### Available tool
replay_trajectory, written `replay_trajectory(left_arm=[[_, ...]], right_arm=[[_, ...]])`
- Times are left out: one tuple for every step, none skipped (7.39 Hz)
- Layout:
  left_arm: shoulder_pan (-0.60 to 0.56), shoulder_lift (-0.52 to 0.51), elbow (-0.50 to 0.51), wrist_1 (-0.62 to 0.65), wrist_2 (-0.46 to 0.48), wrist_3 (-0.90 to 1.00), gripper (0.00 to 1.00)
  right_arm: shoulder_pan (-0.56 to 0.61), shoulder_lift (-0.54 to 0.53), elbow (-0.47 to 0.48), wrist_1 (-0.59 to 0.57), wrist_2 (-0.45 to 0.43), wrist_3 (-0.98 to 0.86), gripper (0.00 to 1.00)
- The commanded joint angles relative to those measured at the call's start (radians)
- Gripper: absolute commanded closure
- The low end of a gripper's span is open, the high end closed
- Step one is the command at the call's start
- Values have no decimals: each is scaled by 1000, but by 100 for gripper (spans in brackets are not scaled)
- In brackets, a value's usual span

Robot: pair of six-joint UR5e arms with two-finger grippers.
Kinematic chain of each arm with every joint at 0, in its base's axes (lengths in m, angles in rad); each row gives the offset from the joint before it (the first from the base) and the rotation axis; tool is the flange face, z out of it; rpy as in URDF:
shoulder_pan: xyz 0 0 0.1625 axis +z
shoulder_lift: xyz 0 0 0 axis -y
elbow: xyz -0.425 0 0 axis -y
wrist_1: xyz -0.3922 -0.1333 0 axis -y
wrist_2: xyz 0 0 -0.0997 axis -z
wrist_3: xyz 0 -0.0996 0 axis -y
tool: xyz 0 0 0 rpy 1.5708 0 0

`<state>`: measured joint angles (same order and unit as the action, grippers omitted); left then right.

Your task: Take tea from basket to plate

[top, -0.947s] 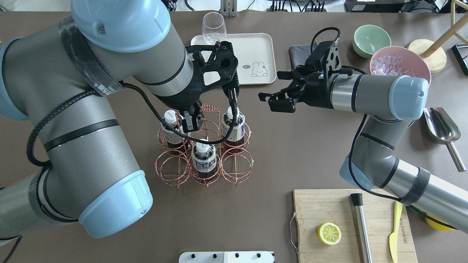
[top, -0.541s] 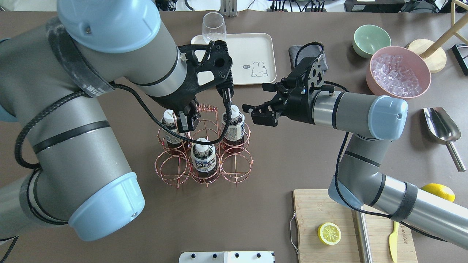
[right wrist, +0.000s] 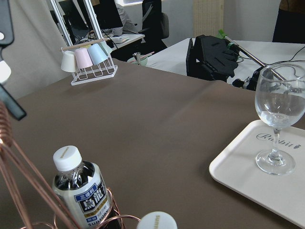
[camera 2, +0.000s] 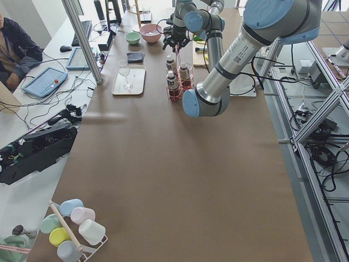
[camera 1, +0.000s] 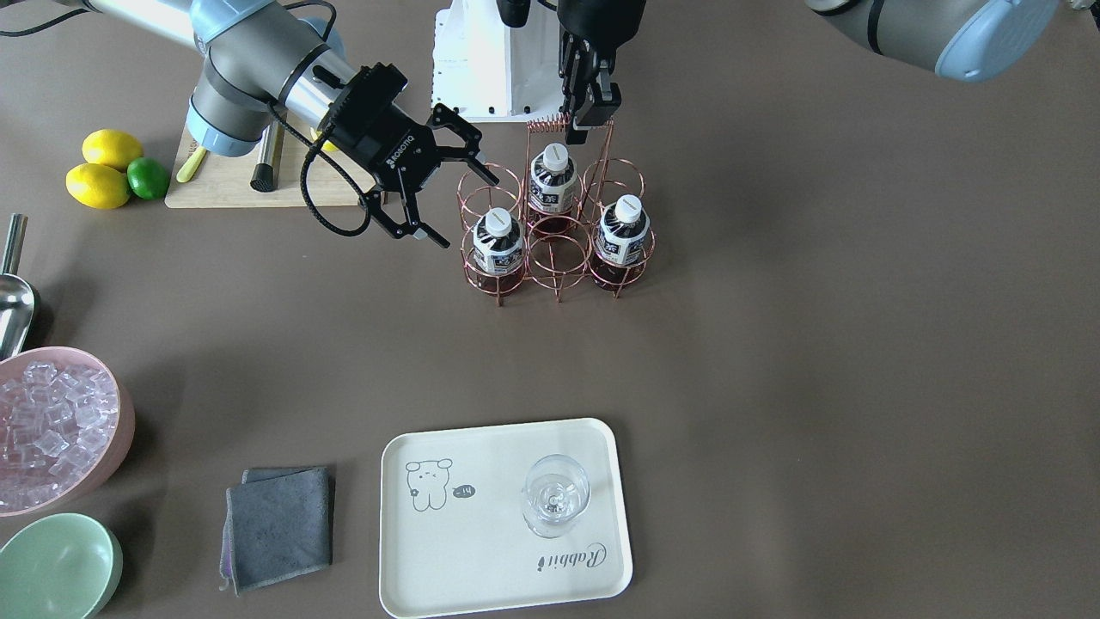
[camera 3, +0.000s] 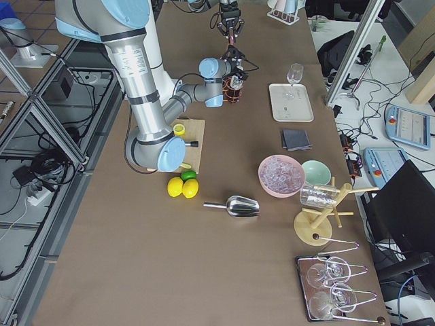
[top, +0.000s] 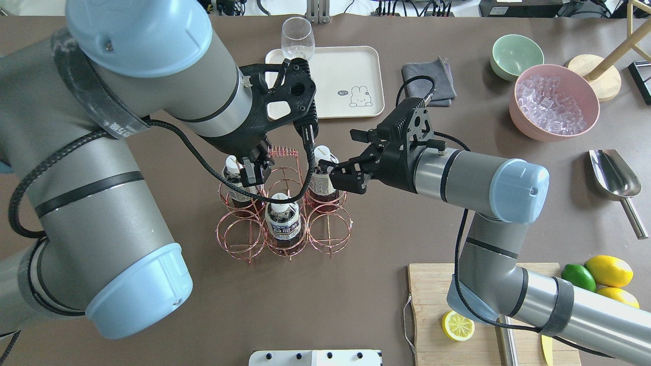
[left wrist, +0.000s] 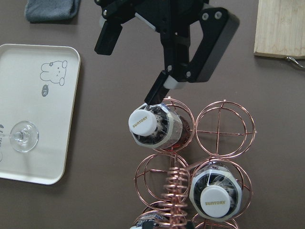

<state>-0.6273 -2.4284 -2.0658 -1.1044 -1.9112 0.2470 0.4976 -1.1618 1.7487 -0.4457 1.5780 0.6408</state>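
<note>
We record a rose-gold wire basket [top: 285,151] of six ring cells, three of them holding small clear bottles of dark tea. The tea bottle [camera 1: 497,248] nearest the right gripper [camera 1: 467,211] stands upright in the far right cell. The right gripper's jaws are wide apart, with one fingertip [left wrist: 159,86] just beside the bottle's cap. The left gripper [camera 1: 587,120] has its jaws closed on the basket's handle wire. Far off, a cream rectangular tray [top: 356,66] bears a clear stemmed glass [top: 297,34].

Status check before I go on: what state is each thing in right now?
Right gripper: open, beside the nearest tea bottle, not gripping.
Left gripper: shut, at the basket handle.
Tea bottles: all three capped, upright in basket cells.
Plate: holds no bottle yet.
Stemmed glass: upright on the plate.
Pink bowl: filled with ice.
</note>
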Motion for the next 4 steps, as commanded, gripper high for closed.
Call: replay_trajectory(left_arm=[[0, 2, -2, 1, 0, 0, 100], [0, 2, -2, 0, 0, 0, 100], [-2, 3, -5, 1, 0, 0, 100], [-2, 3, -5, 1, 0, 0, 100]], right_arm=[[-54, 17, -12, -10, -71, -6, 2], [-54, 33, -24, -10, -75, -15, 6], [-54, 51, -43, -21, -93, -32, 9], [-56, 69, -64, -24, -101, -64, 13]])
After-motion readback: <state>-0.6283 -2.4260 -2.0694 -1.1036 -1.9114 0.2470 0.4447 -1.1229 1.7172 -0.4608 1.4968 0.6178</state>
